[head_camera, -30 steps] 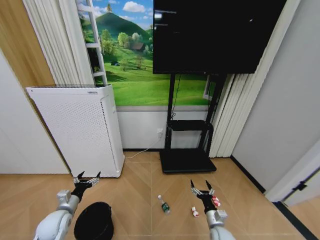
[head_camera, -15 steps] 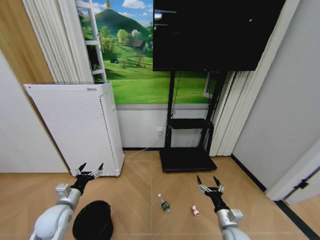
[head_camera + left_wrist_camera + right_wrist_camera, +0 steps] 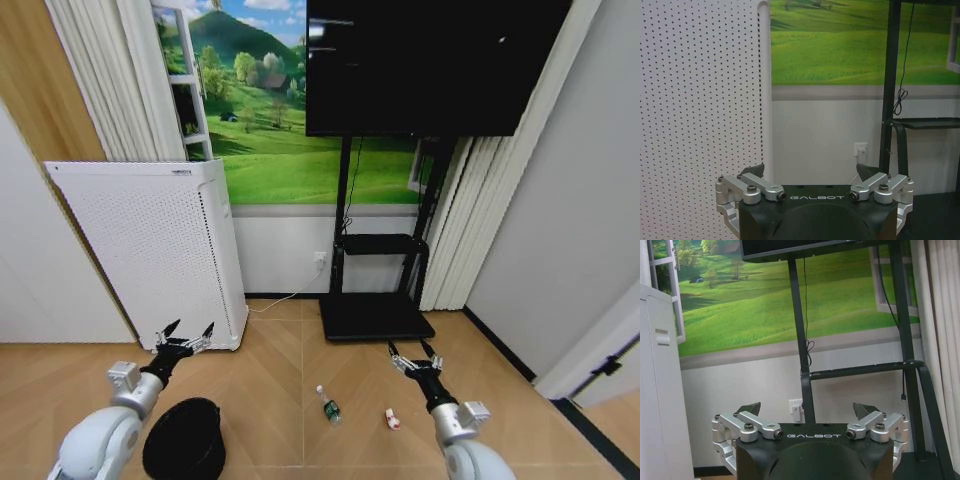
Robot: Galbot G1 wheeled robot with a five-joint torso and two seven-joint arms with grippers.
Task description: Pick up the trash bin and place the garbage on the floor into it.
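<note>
On the floor (image 3: 270, 400), left to right: the trash bin (image 3: 185, 452), then the green bottle (image 3: 329, 407), then a small red-and-white piece (image 3: 392, 420); I can make out just one such piece from here.
Left end effector (image 3: 185, 336): raised above and just beyond the bin, fingers spread wide, holding nothing.
White perforated unit (image 3: 160, 250): standing behind that arm, well beyond the fingertips.
Bottle: lying on its side, well apart from both arms.
Right end effector (image 3: 415, 355): held over bare parquet past the red-and-white piece, jaws wide, empty.
Risk, left side: the bin is smooth, round and tapered, so I'd guess a rim pinch could slip or tip it; a reach that runs long could knock the white unit.
Risk, right side: the litter is small and low, so a descent could nudge the piece or set the bottle rolling.
Head view gives: bin and litter, and where each arm sits relative to them.
Wrist views give: the open fingers close up, the left facing the perforated panel, the right facing the black TV stand (image 3: 805, 375); they aim at the wall, with no litter in sight.
</note>
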